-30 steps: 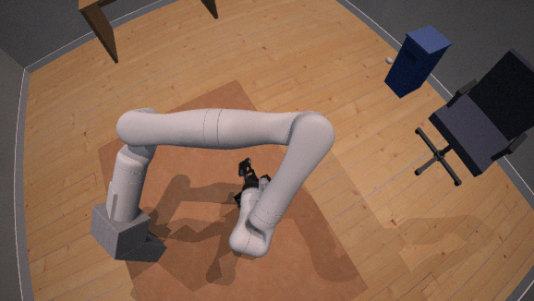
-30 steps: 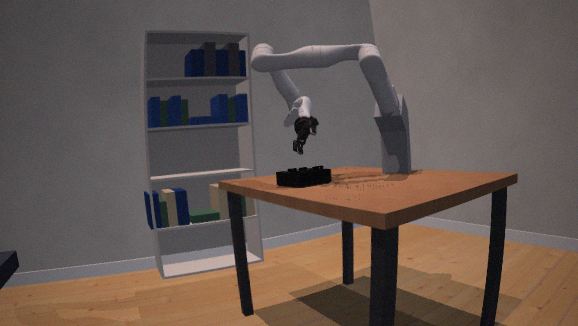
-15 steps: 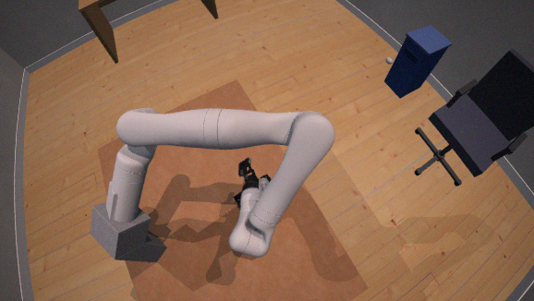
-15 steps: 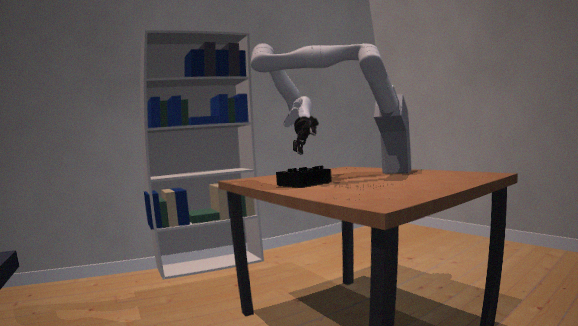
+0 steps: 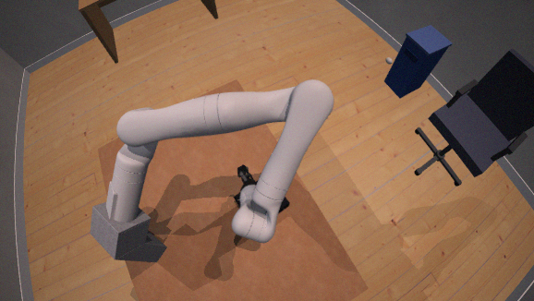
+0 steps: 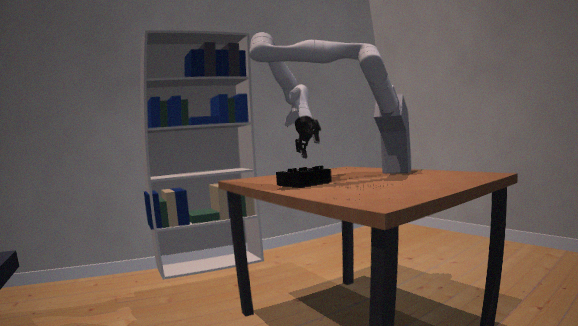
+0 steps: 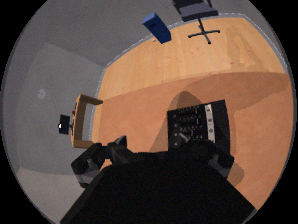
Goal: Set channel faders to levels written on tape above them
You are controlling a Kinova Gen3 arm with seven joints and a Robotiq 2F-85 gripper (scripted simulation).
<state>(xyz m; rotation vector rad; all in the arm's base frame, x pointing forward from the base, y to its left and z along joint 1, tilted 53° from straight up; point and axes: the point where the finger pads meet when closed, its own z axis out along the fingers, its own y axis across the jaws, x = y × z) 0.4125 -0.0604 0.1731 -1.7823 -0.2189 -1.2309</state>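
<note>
Two tables (image 6: pixel 400 200), one lighting desk (image 6: pixel 304 176), one arm (image 6: pixel 320 51) with one gripper (image 6: pixel 303 145). One bookshelf (image 6: pixel 149 150), one office chair (image 5: pixel 480 125), one blue box (image 5: pixel 416 60).
</note>
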